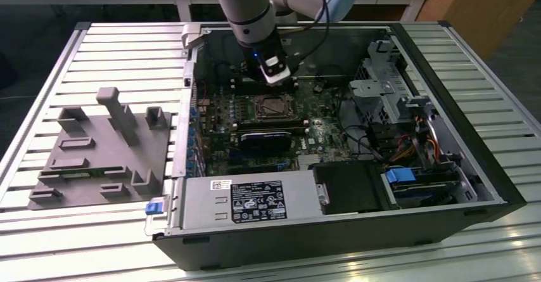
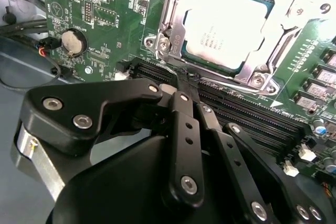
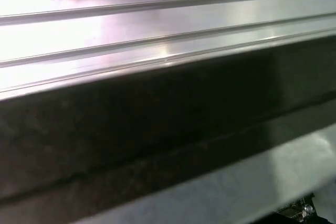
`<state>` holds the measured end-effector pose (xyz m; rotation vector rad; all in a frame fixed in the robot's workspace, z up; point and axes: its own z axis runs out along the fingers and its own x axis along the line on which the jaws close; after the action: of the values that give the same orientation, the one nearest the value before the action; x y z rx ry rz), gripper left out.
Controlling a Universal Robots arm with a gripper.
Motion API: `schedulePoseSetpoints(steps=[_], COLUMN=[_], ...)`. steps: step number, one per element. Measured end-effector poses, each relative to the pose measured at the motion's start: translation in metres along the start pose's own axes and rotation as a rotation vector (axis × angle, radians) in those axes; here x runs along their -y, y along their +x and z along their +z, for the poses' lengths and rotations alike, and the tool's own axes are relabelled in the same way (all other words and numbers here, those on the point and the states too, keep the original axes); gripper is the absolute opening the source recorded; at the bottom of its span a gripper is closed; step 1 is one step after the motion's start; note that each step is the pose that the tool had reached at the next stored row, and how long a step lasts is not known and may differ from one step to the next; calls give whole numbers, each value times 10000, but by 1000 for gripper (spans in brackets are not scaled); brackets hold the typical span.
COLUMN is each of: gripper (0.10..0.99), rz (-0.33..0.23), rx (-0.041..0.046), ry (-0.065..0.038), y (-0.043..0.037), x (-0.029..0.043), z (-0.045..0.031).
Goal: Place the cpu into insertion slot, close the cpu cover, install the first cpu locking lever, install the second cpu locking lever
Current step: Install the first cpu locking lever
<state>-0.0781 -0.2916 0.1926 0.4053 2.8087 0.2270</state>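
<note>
gripper [image 2: 185,85]: clenched, nothing seen held | cpu [image 2: 226,24]: seated under closed cpu cover [image 2: 173,20] | relation: cover's edge just beyond gripper, which hangs over memory slots [image 2: 252,115]

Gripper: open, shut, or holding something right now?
Gripper: shut, fingertips together just beside the cover, nothing visibly held.
</note>
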Motion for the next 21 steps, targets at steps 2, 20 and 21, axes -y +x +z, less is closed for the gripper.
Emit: schedulePoseSetpoints(steps=[2,20,21], gripper=[102,102,102], rz=[49,208,213], rx=[19,44,42], ry=[35,58,49], y=[3,13,13], x=[0,3,3], z=[10,40,40])
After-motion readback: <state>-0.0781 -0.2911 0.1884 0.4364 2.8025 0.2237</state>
